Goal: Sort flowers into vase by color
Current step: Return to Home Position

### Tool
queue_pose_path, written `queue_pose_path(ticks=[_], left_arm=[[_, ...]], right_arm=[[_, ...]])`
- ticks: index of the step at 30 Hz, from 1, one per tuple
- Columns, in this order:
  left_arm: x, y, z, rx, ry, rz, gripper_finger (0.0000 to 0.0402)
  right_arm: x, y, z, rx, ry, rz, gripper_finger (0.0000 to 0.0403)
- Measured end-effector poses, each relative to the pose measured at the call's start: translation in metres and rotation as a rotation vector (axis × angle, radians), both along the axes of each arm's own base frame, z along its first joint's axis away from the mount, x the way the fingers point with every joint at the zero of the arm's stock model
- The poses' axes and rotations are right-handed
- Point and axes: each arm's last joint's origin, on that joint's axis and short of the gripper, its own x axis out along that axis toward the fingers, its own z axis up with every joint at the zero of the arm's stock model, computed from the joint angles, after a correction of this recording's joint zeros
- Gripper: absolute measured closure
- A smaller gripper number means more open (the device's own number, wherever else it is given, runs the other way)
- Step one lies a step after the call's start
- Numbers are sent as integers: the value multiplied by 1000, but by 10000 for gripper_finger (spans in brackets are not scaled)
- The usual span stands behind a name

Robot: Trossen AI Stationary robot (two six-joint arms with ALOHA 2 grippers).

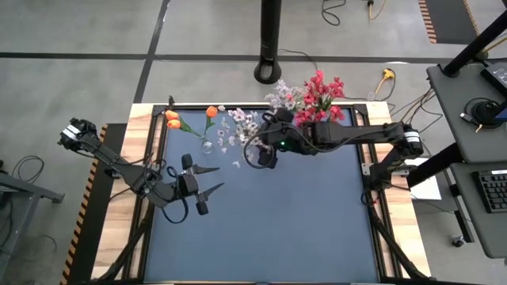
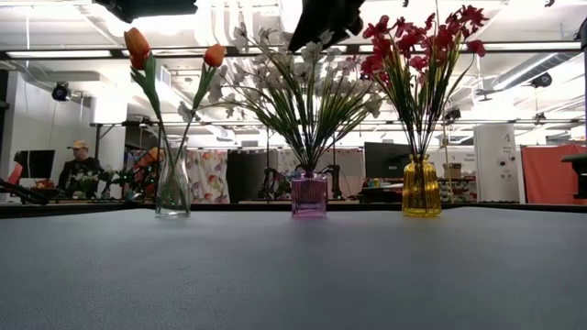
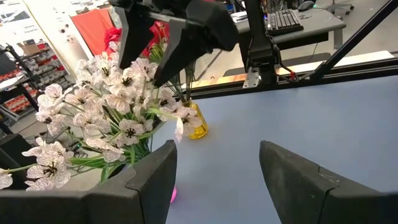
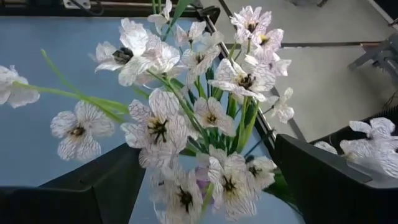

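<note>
Left gripper (image 1: 215,177) sat at the near left, fingers partly open, holding nothing, well apart from everything. Along the far edge were orange tulips (image 2: 137,43) in the clear vase (image 2: 172,191), white flowers (image 2: 303,87) in the pink vase (image 2: 309,196) and red flowers (image 2: 417,46) in the yellow vase (image 2: 421,188). Right gripper (image 4: 208,144) hung wide open and empty directly above the upright white flowers, so I'd guess it needed to rise straight up to clear.

Three vases stand in a row on the far part of the dark table (image 2: 293,275). At centre left, a clear glass vase (image 2: 172,188) holds two orange tulips (image 2: 137,43). In the middle, a pink vase (image 2: 309,195) holds white flowers (image 2: 303,78). At centre right, a yellow vase (image 2: 421,188) holds red flowers (image 2: 417,41). A dark robot arm part (image 2: 321,18) hangs at the top centre. A seated person (image 2: 81,168) shows at the far left.
</note>
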Motion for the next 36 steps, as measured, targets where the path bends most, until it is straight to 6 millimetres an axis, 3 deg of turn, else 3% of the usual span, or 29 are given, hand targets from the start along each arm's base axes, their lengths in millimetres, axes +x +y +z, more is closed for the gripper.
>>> queue_pose_path(ticks=[9,17,24,30,36], left_arm=[[0,0,0,0,0,0,190],[0,-2,3,-4,-6,-8,190],[-11,-26,42,-28,-7,-119,190],[-35,-52,74,6,9,-117,190],[-61,-76,90,57,6,-161,190]], right_arm=[[-14,6,27,58,54,-28,60],[-31,26,83,57,-27,37,61],[-59,73,114,39,-79,172,72],[-90,130,118,-141,-97,186,76],[-121,176,118,-189,-134,263,76]])
